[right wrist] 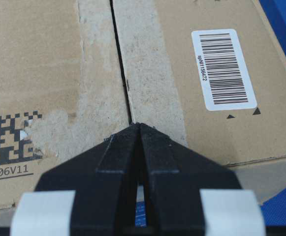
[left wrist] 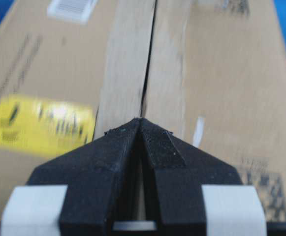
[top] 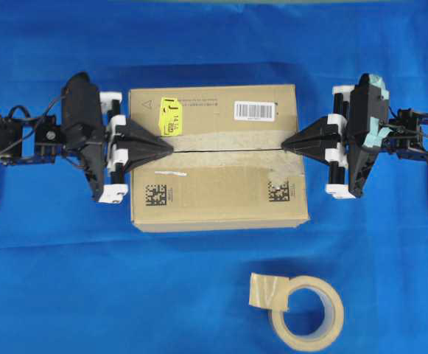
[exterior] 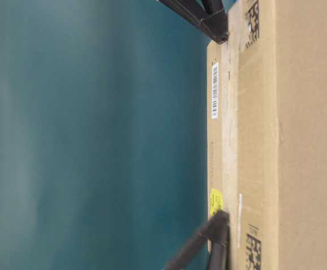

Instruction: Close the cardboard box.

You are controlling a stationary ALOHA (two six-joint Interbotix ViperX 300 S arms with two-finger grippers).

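Observation:
The cardboard box (top: 217, 188) lies in the middle of the blue cloth with its top flaps folded flat, meeting along a centre seam (top: 228, 150). It bears a yellow sticker (top: 171, 116), a white barcode label (top: 255, 110) and data-matrix codes. My left gripper (top: 171, 146) is shut and empty, its tip over the seam at the box's left edge. My right gripper (top: 283, 145) is shut and empty, its tip over the seam at the right edge. The seam also shows in the left wrist view (left wrist: 147, 64) and the right wrist view (right wrist: 120, 64).
A beige tape roll (top: 302, 308) lies on the cloth in front of the box, right of centre. Blue cloth (top: 66, 280) covers the table all round the box.

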